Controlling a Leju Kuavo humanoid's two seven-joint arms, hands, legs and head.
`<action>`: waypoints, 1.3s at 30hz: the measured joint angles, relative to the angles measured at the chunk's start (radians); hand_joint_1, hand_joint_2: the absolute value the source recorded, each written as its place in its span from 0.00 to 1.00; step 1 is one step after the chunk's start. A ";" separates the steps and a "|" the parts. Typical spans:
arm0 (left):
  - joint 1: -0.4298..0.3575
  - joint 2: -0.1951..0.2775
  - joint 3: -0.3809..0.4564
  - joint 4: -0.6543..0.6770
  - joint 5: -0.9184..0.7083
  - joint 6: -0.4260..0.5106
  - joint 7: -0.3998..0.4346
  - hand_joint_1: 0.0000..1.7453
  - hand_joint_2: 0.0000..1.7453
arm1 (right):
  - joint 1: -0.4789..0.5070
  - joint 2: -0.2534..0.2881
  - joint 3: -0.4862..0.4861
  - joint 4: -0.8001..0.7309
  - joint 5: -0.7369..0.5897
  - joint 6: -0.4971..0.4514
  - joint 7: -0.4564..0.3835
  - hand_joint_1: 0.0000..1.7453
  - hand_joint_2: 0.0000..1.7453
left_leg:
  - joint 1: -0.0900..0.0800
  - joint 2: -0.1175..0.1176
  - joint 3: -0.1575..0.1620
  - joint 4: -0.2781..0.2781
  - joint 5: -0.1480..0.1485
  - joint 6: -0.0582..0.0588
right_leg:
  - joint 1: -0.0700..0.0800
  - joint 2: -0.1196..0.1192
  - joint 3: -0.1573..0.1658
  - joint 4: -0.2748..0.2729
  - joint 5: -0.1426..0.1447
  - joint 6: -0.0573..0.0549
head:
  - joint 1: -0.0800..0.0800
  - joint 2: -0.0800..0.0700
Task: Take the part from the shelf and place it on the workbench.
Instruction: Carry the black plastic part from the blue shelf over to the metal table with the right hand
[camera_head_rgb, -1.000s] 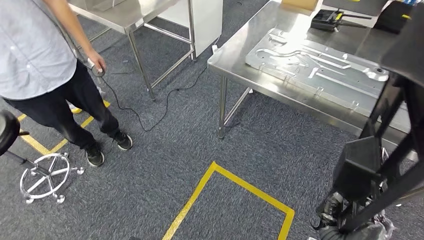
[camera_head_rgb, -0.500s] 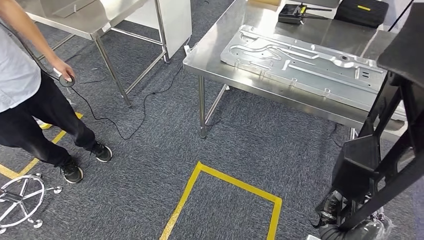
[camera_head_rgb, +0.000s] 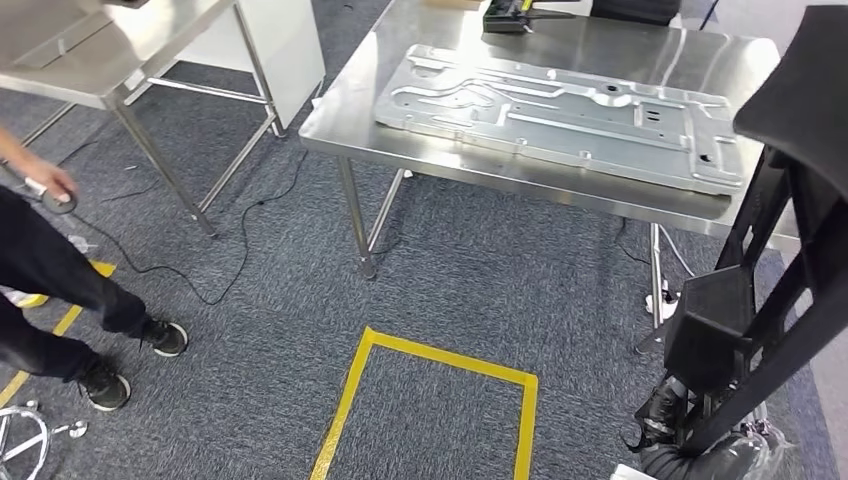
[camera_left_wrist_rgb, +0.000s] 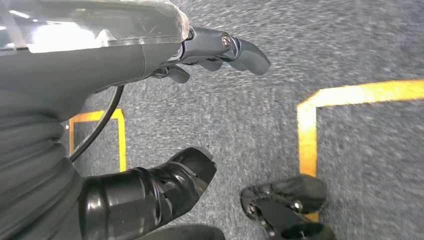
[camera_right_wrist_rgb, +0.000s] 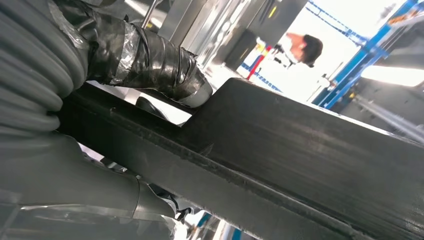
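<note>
The black angular frame part rises along the right edge of the head view, and my right hand grips its lower end. In the right wrist view the taped thumb presses on the part's thick black bar. The steel workbench stands ahead, with a large stamped metal plate lying across it. My left hand hangs over the carpet with its fingers apart from the thumb and nothing in it.
A person stands at the left edge holding a small device with a cable trailing on the carpet. A second steel table is at the far left. A yellow tape square marks the floor before the bench. Black devices sit at the bench's back.
The whole picture has shifted: the camera has turned, so the workbench now lies ahead and the person sits at the left edge. The part stays in my right hand.
</note>
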 joint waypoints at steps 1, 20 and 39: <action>0.001 0.000 0.000 0.000 0.000 0.000 0.000 0.00 1.00 | -0.001 0.000 0.000 0.000 0.000 0.000 0.000 1.00 1.00 | 0.002 -0.024 -0.023 0.052 -0.031 -0.002 | -0.002 0.010 0.001 -0.003 0.002 -0.005 | 0.000 0.000; 0.003 0.000 -0.003 0.000 -0.014 -0.003 0.001 0.00 1.00 | -0.023 -0.023 0.016 0.008 0.093 0.000 -0.014 1.00 1.00 | 0.003 -0.057 -0.002 -0.052 0.062 0.050 | -0.009 0.030 -0.141 0.288 -0.120 0.051 | 0.003 0.000; 0.001 0.013 -0.004 0.000 0.003 -0.091 -0.035 0.00 1.00 | -0.031 -0.028 0.038 0.019 0.120 0.000 -0.006 1.00 1.00 | 0.000 -0.047 0.012 -0.048 0.040 0.024 | -0.005 0.013 0.001 0.011 -0.009 0.020 | 0.001 0.000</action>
